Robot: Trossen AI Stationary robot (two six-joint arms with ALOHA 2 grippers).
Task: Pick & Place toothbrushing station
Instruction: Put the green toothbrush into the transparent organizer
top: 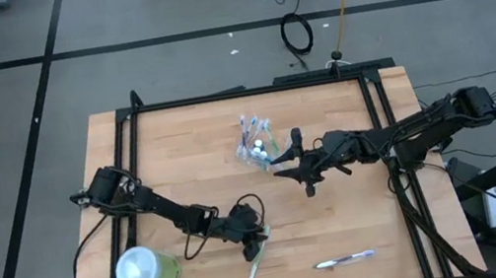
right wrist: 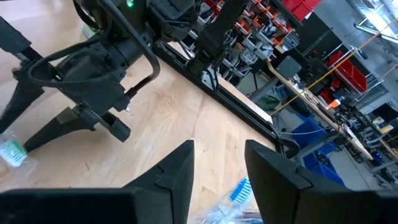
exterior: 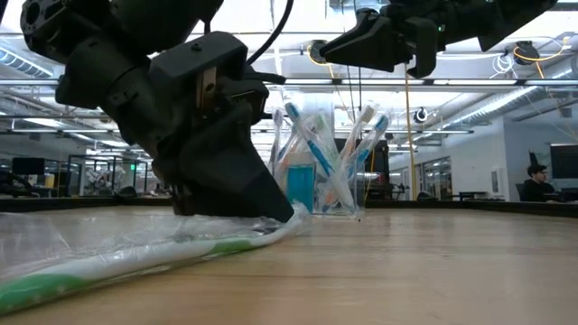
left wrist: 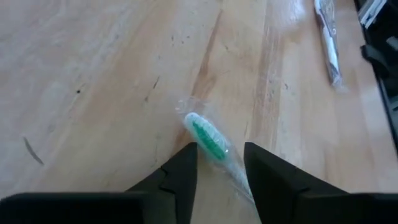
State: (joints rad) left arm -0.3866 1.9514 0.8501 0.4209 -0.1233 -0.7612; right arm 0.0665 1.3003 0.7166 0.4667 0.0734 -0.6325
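Left wrist view: left gripper (left wrist: 219, 163) fingers straddle a crinkly plastic-wrapped green toothbrush (left wrist: 207, 138), spread apart, not gripping.

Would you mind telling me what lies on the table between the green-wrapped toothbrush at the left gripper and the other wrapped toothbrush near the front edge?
Only bare wood. The high view shows nothing between the green toothbrush at the left gripper and the other wrapped toothbrush.

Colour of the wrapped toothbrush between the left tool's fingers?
Green and white, inside clear plastic wrap; the left wrist view shows it best.
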